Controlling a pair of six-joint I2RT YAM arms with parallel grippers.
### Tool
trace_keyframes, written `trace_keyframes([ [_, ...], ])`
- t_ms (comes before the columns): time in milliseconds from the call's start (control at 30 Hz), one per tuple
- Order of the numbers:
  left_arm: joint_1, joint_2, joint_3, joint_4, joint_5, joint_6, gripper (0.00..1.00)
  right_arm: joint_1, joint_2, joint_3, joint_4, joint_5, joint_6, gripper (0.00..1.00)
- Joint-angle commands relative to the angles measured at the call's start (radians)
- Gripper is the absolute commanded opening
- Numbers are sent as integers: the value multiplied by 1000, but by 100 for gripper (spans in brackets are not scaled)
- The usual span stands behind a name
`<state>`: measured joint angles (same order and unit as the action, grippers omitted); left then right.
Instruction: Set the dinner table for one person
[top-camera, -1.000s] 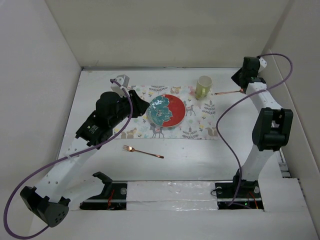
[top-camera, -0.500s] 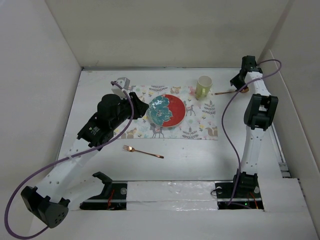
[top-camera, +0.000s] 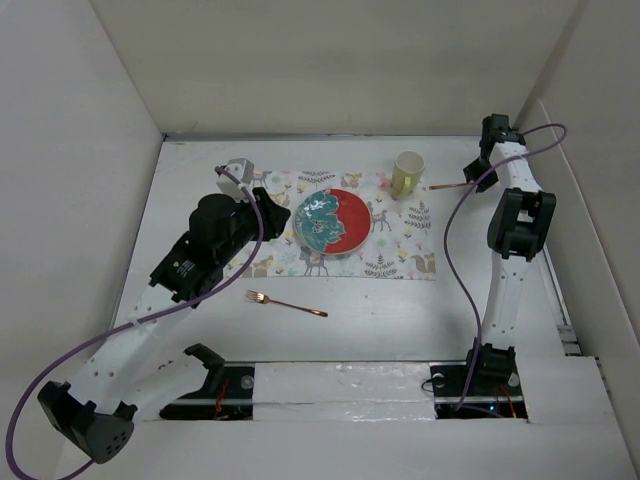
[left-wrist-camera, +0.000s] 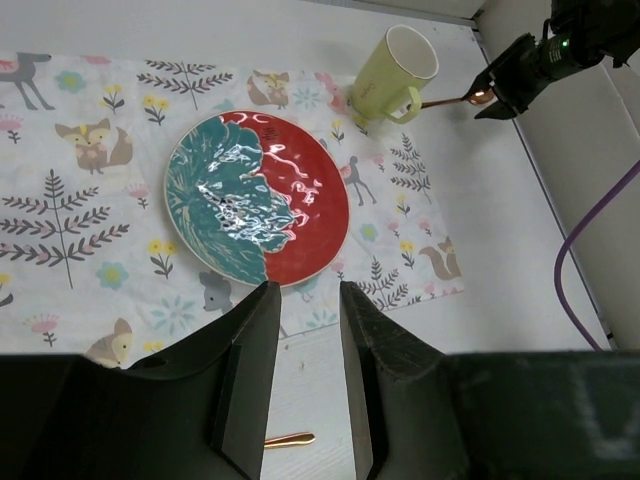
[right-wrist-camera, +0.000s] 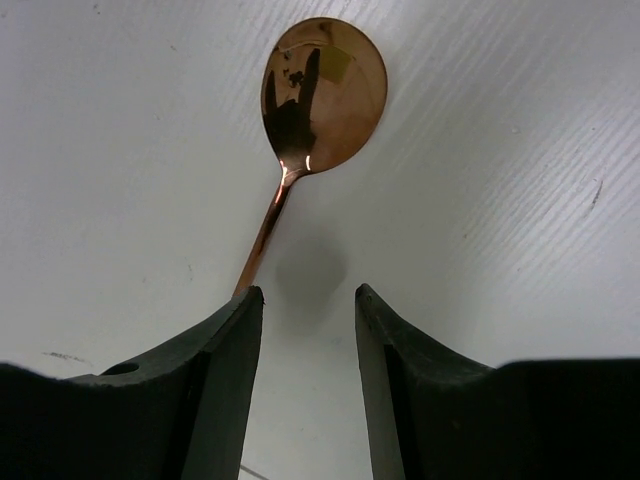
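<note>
A white table (top-camera: 400, 310) walled by white panels fills the overhead view and lies under both grippers. Nearest the arm bases, a copper fork (top-camera: 287, 303) lies on bare tabletop, left of centre. Beyond it, a placemat (top-camera: 400, 250) printed with woodland animals carries a red and teal plate (top-camera: 334, 222).

The left gripper (left-wrist-camera: 305, 300) hovers over the mat's left end, beside the plate. Its wrist camera shows its fingers (left-wrist-camera: 250, 350) apart with nothing between them. Through the gap show the mat's near edge and the table below.

Further back, a pale green mug (top-camera: 407, 173) stands on the mat's far right corner. A copper spoon (right-wrist-camera: 322, 95) lies on the table just right of it.

At the far right, the right gripper (right-wrist-camera: 307, 300) hangs over the spoon with fingers spread. Only bare table shows between them. The spoon's handle runs to the tip of the left-hand finger in that view; contact cannot be told.
</note>
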<state>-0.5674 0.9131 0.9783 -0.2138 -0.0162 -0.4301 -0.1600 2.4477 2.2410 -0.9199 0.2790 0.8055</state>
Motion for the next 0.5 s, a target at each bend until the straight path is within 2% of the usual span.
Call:
trace_keyframes([
  [0, 3, -37, -1, 21, -28, 25, 28, 7, 16, 6, -40, 55, 23, 48],
  [133, 3, -49, -9, 17, -31, 22, 28, 16, 30, 28, -43, 49, 21, 53],
  [200, 3, -54, -12, 19, -30, 19, 28, 16, 65, 90, -66, 48, 14, 57],
  [467, 3, -51, -13, 21, -19, 8, 28, 34, 122, 180, -94, 17, 12, 58],
])
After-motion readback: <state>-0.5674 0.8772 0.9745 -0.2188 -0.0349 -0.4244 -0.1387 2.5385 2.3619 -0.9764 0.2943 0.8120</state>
